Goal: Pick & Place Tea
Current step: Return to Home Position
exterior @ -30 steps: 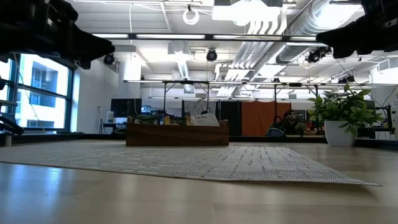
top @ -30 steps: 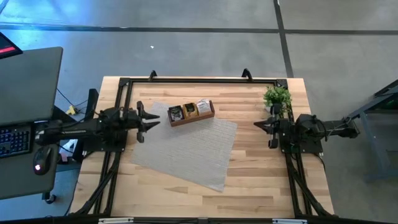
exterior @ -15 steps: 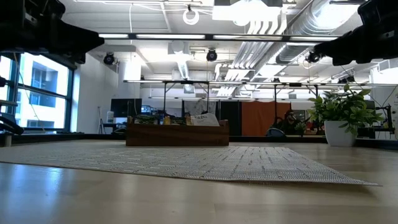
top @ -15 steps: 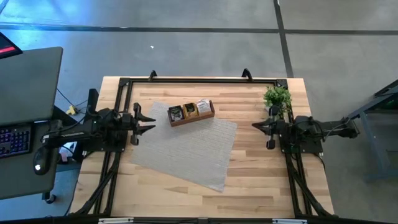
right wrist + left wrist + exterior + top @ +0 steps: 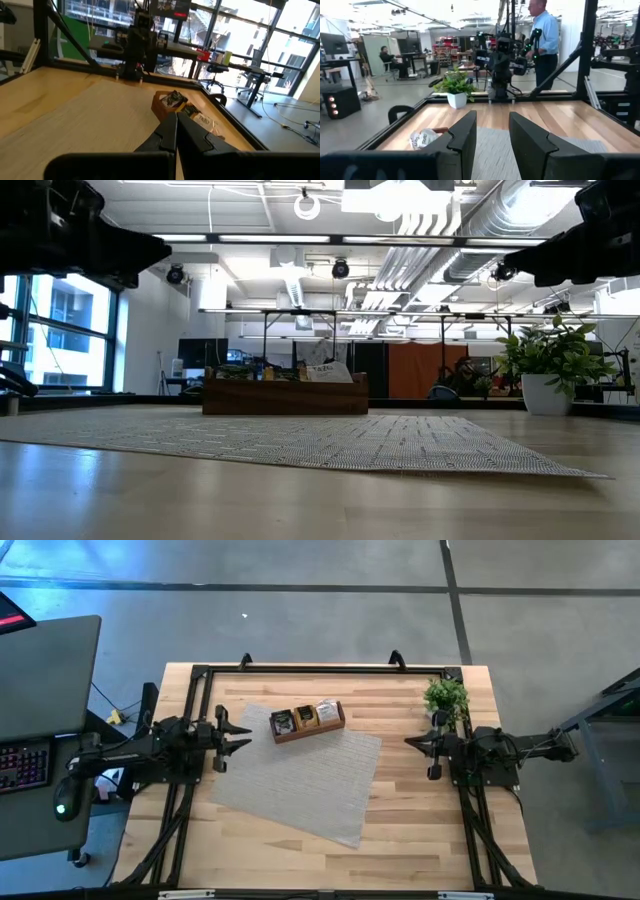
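The tea [image 5: 306,715] is sitting inside the wooden tray [image 5: 310,732], spread over its compartments. In the low view a white sachet [image 5: 322,370] is poking up above the tray's front wall. I cannot tell how many sachets are lying in each compartment.

The left gripper [image 5: 240,739] is hovering above the table [image 5: 420,830] on the left side of the tray, near it but not touching. Its fingers [image 5: 462,137] are standing apart with nothing between them. The right gripper [image 5: 408,741] is hanging well off to the right of the tray, with its fingers pressed together and holding nothing. A grey mat [image 5: 300,785] is lying under the tray and spreading forward from it. A potted plant [image 5: 446,695] is standing far to the tray's right.

Judging from this, the sorting is looking finished, and what is remaining is bringing both arms to rest. Doing that well is probably meaning that the left arm is drawing straight away from the tray at its present height. That way its spread fingers are not catching the tray's wall or dragging the mat. The right arm is needing a gentle path too, since the plant is standing on that side of the tray and could tip if it is brushed. Both arms should be ending well apart from the tray, leaving the tea undisturbed
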Motion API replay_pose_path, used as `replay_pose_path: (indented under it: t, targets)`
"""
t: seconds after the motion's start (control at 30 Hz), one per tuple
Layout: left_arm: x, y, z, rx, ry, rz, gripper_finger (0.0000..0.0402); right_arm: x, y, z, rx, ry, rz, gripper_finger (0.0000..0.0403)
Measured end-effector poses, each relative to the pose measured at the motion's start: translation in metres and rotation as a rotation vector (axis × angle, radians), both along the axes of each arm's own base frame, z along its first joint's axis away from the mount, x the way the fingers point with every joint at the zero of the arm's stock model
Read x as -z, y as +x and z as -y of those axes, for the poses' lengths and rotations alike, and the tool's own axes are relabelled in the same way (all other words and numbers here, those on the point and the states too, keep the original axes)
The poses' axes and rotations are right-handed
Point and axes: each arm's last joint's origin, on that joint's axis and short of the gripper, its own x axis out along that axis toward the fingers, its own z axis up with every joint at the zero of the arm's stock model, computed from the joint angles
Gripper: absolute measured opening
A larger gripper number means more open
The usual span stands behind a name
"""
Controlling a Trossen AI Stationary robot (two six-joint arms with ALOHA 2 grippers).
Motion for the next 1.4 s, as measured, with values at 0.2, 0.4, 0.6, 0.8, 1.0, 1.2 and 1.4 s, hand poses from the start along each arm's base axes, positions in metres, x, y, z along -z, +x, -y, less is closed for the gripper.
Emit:
replay_pose_path:
  t: [0.2, 0.4, 0.6, 0.8, 1.0, 1.2, 1.4]
  targets:
    - [0.013, 0.001, -0.001, -0.038, -0.063, -0.132, 0.0112, 0.006, 0.0, 0.0, 0.0, 0.018, -0.063, 0.0001]
    - [0.014, 0.002, -0.002, -0.06, -0.078, -0.143, 0.0112, 0.008, 0.0, 0.0, -0.001, 0.038, -0.081, 0.0001]
    - [0.015, 0.002, -0.002, -0.064, -0.079, -0.143, 0.0112, 0.009, 0.0, -0.001, -0.018, 0.057, -0.086, 0.0001]
    - [0.015, 0.002, -0.002, -0.064, -0.079, -0.143, 0.0112, 0.009, 0.0, -0.001, -0.018, 0.057, -0.086, 0.0001]
    - [0.015, 0.002, -0.002, -0.066, -0.079, -0.144, 0.0112, 0.009, 0.0, -0.005, -0.155, 0.057, -0.089, 0.0001]
    - [0.015, 0.002, -0.002, -0.066, -0.08, -0.145, 0.0112, 0.011, 0.003, -0.005, -0.177, 0.05, -0.018, 0.0001]
    - [0.015, 0.002, -0.002, -0.066, -0.08, -0.145, 0.0112, 0.014, 0.006, -0.006, -0.177, 0.008, 0.003, 0.0001]
